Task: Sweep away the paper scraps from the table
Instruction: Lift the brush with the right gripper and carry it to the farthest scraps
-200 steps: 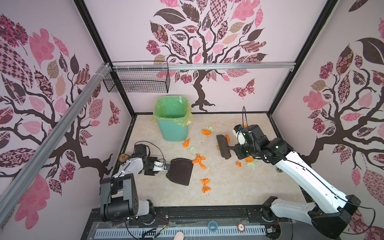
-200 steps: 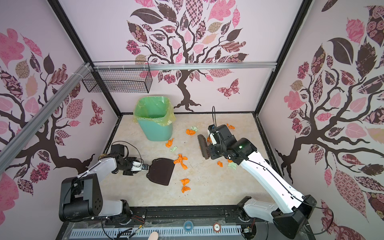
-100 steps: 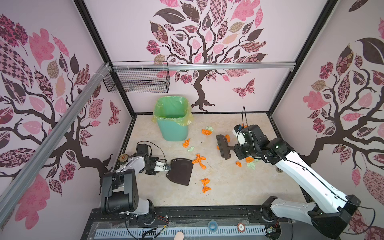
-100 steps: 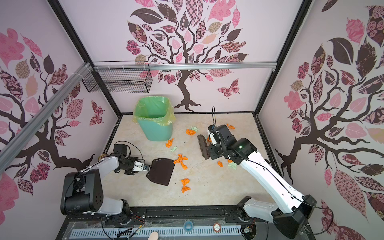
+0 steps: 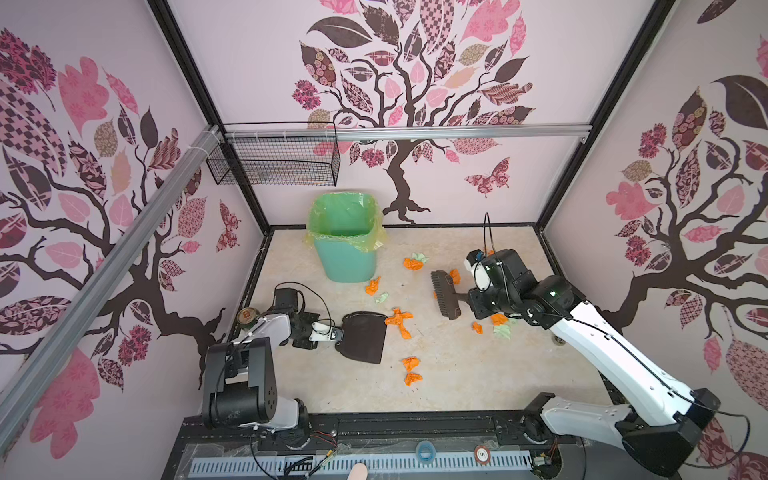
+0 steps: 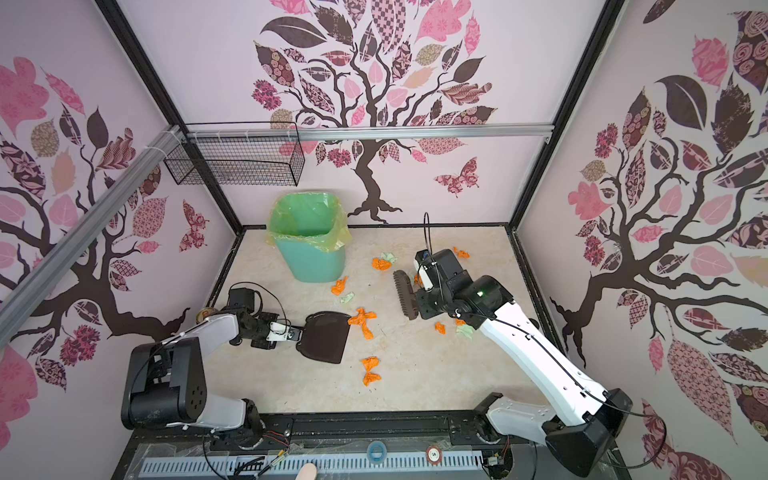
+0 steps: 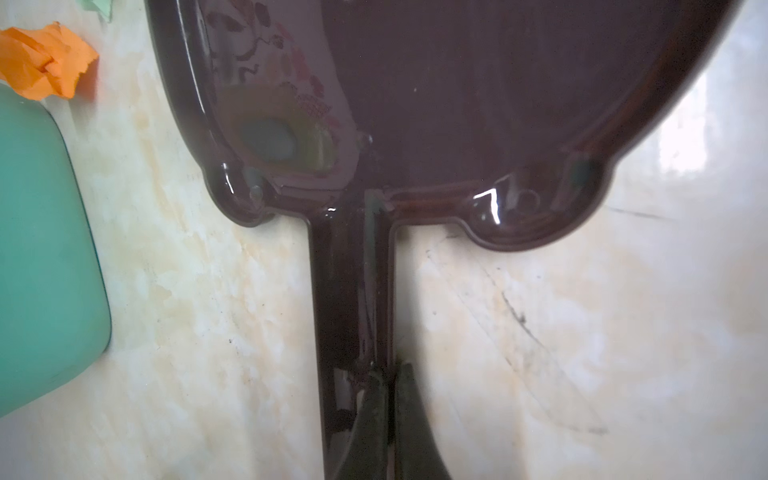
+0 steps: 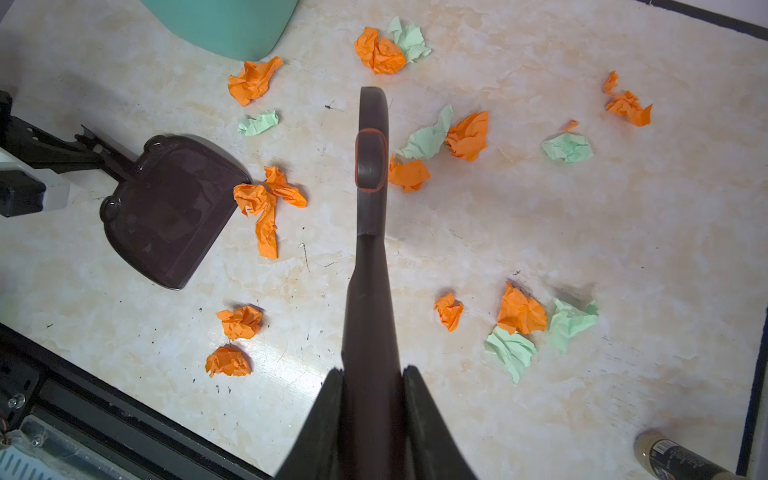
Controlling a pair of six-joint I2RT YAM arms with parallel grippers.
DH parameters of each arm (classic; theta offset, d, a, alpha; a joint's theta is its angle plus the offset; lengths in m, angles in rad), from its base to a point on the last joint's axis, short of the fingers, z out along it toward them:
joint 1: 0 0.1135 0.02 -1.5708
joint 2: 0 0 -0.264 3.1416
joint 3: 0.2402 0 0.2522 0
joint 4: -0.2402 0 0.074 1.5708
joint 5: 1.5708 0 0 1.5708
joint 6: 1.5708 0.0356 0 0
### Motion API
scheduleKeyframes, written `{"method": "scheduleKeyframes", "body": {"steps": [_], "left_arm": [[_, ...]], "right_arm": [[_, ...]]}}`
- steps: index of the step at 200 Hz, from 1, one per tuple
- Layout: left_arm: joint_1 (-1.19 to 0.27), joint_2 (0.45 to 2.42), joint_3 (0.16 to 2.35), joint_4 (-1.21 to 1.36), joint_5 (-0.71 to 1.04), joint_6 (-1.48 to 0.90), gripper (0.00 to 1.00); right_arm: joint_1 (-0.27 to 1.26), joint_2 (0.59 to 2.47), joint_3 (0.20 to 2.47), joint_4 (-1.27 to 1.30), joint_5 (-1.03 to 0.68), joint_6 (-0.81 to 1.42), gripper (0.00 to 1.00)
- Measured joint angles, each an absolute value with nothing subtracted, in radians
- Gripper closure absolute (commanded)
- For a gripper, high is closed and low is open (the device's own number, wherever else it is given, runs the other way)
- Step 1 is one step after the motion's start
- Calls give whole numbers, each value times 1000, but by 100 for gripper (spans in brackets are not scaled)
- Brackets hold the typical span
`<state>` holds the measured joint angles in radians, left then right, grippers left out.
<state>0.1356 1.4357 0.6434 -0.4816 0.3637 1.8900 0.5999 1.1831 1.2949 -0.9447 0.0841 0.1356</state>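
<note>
On the table point(image 8: 582, 249), seventeen-odd scraps point(image 8: 521, 311); left end effector point(image 7: 390, 370) clamps dustpan point(image 7: 457, 83), right one point(image 8: 372, 372) brush point(image 8: 370, 270).

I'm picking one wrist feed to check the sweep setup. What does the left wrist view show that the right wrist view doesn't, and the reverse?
Only the left wrist view gives a close-up of the left gripper shut on the dustpan handle. Only the right wrist view shows the right gripper shut on the brush, most of the paper scraps scattered over the table, and a bottle near the table's edge. Both show the dustpan, the green bin and an orange scrap beside it.
</note>
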Motion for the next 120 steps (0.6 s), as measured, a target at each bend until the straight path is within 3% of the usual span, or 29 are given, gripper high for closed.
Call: {"method": "scheduleKeyframes", "body": {"steps": [66,120], "left_arm": [[138,1287,696,-813,339,1711,100],[173,1188,778,-914,305,1552,100]], "right_arm": [[599,1271,1391,-1019,151,121,100],[586,1630,1943,-1180,382,-29,100]]}}
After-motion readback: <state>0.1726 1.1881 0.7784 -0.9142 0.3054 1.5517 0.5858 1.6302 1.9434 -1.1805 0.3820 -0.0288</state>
